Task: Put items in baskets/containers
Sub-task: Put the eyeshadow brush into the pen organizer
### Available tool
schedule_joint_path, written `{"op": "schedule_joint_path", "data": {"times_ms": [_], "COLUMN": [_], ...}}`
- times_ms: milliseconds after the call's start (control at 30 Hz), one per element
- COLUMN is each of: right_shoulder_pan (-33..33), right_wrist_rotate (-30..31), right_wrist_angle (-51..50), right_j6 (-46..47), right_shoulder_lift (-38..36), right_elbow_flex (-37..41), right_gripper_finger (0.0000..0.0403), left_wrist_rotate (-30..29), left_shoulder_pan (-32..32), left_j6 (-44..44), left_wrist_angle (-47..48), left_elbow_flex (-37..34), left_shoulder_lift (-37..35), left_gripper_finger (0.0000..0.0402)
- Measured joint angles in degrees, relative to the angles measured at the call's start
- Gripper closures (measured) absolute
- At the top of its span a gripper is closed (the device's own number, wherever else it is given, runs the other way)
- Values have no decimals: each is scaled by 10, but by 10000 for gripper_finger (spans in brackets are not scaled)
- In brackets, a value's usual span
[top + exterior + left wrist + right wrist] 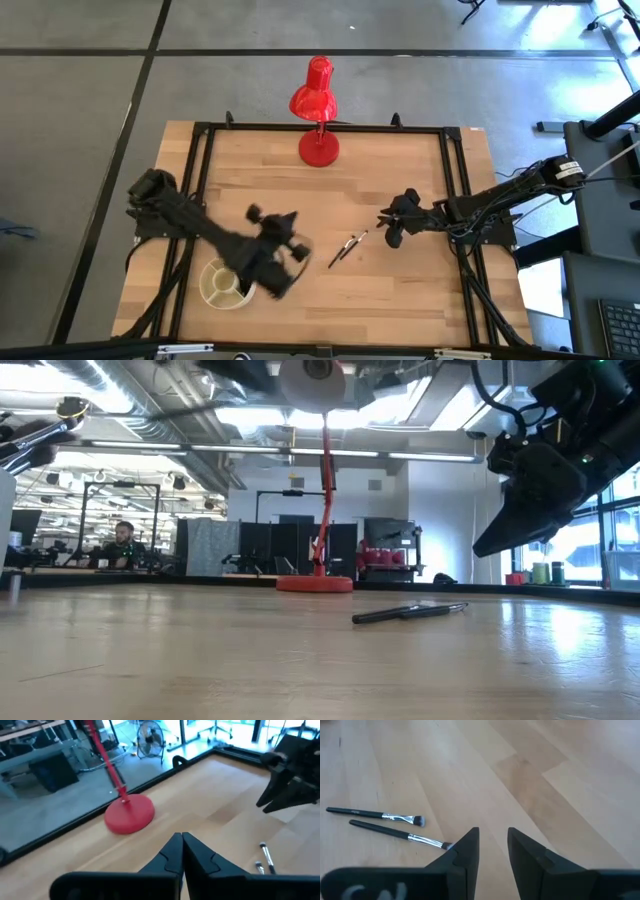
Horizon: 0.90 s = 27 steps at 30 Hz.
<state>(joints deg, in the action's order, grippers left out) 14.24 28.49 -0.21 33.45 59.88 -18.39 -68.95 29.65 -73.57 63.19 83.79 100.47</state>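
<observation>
Two brushes (347,248) lie side by side between my left gripper (296,248) and right gripper (392,226), the dish (222,283) apparently under my left arm, the lamp (318,147) beyond.

Bare surface (400,290) lies open around the two brushes (347,247). The left arm (290,240) hangs over the dish's edge. The red lamp (318,100) stands well apart.

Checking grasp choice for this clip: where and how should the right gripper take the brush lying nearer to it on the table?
Probably by the dark handle of the nearer brush, from straight above, fingers straddling it. It lies flat on the table, close beside the other brush; the right gripper is slightly open.
</observation>
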Motion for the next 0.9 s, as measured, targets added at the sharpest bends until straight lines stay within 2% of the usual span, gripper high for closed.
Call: {"op": "schedule_joint_path", "data": {"times_ms": [167, 233, 367, 500, 767, 900], "right_shoulder_pan": [0, 0, 0, 0, 0, 0], "right_wrist_rotate": [0, -1, -2, -4, -17, -17], "right_wrist_angle": [3, 7, 14, 18, 22, 24], "right_j6": [7, 7, 9, 11, 11, 11], "right_shoulder_lift": [0, 0, 0, 0, 0, 0], "right_elbow_flex": [0, 0, 0, 0, 0, 0], "right_gripper_finger": [301, 301, 301, 301, 301, 301], "left_wrist_rotate": [-4, 9, 26, 60, 48, -1], "left_shoulder_pan": [80, 107, 139, 157, 198, 224], "left_j6": [-303, -394, -443, -452, -457, -452], "left_wrist_angle": [235, 271, 266, 253, 228, 220], "left_elbow_flex": [0, -5, -33, -46, -80, -86], "left_shoulder_lift": [-3, -5, -20, -17, -6, 9], "left_gripper_finger": [399, 399, 398, 398, 398, 398]}}
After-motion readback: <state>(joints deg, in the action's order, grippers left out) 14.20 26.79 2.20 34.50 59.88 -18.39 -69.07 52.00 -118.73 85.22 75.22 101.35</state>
